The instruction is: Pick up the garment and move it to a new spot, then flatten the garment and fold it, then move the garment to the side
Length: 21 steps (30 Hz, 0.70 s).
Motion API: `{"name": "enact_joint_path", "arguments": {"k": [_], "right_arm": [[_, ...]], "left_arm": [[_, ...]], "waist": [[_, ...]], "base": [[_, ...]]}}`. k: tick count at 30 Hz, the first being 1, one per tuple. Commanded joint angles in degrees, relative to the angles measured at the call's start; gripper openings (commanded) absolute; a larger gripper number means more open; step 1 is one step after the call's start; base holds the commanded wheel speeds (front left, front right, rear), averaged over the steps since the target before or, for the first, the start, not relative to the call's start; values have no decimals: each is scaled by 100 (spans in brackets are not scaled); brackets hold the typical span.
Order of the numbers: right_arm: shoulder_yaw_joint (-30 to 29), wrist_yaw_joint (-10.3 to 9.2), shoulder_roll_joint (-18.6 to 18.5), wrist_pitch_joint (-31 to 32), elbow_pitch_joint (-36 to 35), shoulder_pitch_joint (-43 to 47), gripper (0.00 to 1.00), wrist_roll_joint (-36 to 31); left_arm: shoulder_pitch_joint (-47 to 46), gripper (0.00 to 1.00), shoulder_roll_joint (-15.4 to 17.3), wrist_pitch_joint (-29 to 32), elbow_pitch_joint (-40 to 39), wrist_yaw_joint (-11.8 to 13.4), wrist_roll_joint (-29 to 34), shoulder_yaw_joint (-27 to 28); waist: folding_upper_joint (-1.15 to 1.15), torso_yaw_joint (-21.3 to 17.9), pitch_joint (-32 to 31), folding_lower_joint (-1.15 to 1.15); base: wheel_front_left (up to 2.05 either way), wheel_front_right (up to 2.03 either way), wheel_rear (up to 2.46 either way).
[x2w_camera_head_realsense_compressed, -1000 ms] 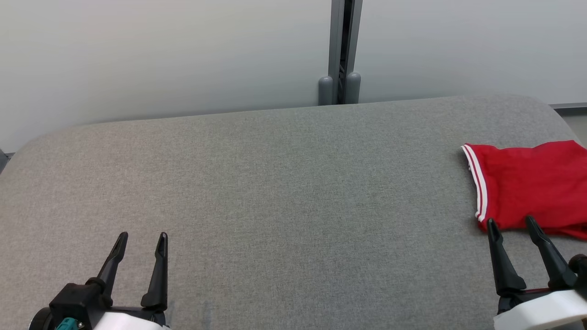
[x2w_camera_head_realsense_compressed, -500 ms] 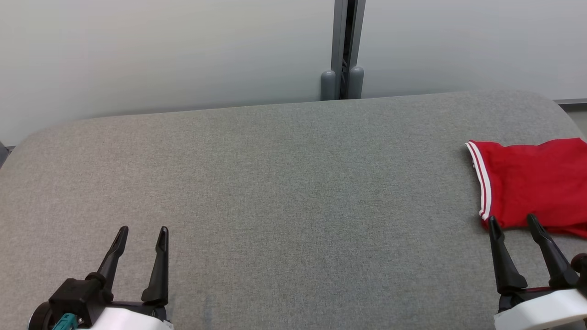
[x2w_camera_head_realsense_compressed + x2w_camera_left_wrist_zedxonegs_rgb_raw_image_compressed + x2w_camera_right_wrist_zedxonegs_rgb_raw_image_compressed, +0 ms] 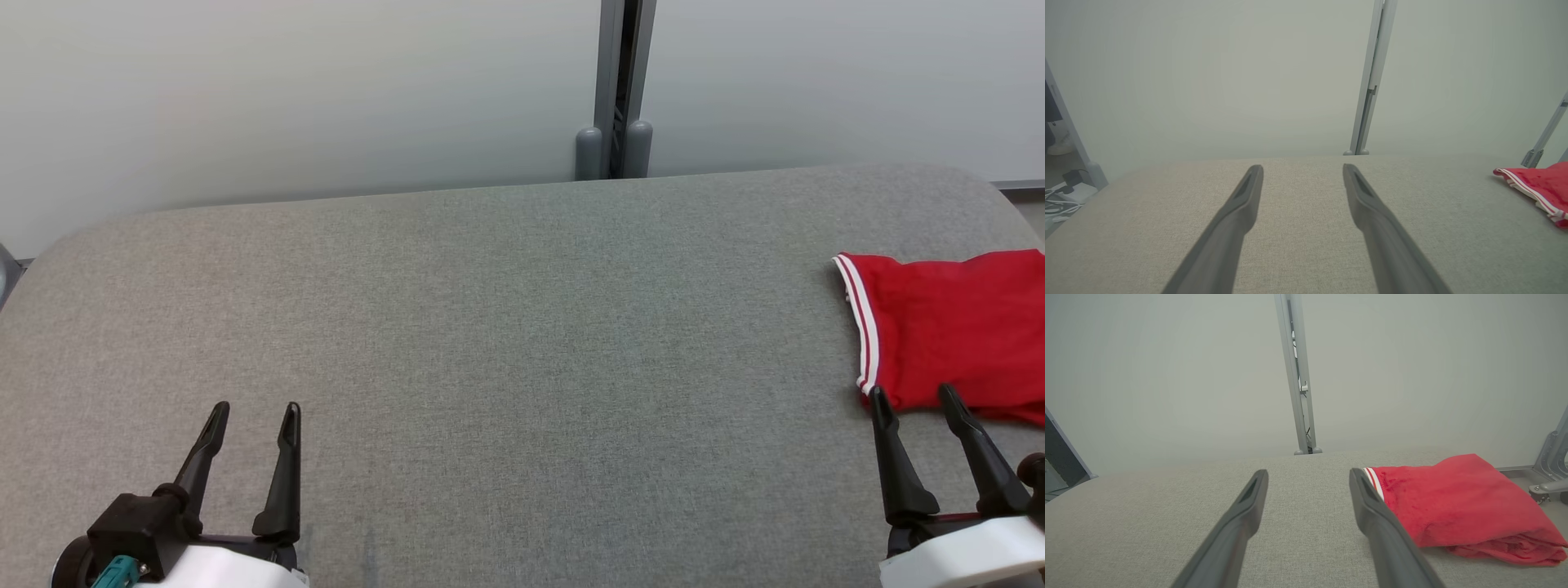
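At the frame's right edge, the folded red white-trimmed fabric garment (image 3: 955, 327) is lying aside, task seemingly finished; left gripper (image 3: 255, 407) and right gripper (image 3: 911, 390) are hanging spread, empty.

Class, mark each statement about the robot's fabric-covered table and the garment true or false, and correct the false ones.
1. The red garment lies at the right side of the table. True.
2. The left end effector is shut on the garment. False: it is open, holds nothing and is far from the garment.
3. White stripes run along one edge of the garment. True.
4. The right end effector holds the garment up in the air. False: it is open, and the garment lies on the table.
5. A grey post stands behind the table. True.
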Motion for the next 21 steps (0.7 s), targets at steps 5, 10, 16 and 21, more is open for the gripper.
{"name": "enact_joint_path", "arguments": {"k": [5, 10, 16, 21], "right_arm": [[-11, -3, -5, -50, 52, -59, 100, 68], [8, 0, 14, -37, 108, 4, 0, 71], [-36, 0, 45, 39, 359, -30, 0, 497], [-111, 0, 8, 144, 527, -142, 0, 1043]], "left_arm": [[-112, 100, 33, -46, -1, 35, -42, -18], [-19, 0, -16, -65, 32, 5, -13, -51], [40, 0, -162, -52, 200, -55, -385, -75], [-67, 0, -241, -51, 346, -164, -862, -40]], "waist": [[0, 13, 3, 0], [0, 16, -3, 0], [0, 13, -4, 0], [0, 10, -7, 0]], "base": [[0, 0, 0], [0, 0, 0], [0, 0, 0], [0, 0, 0]]}}
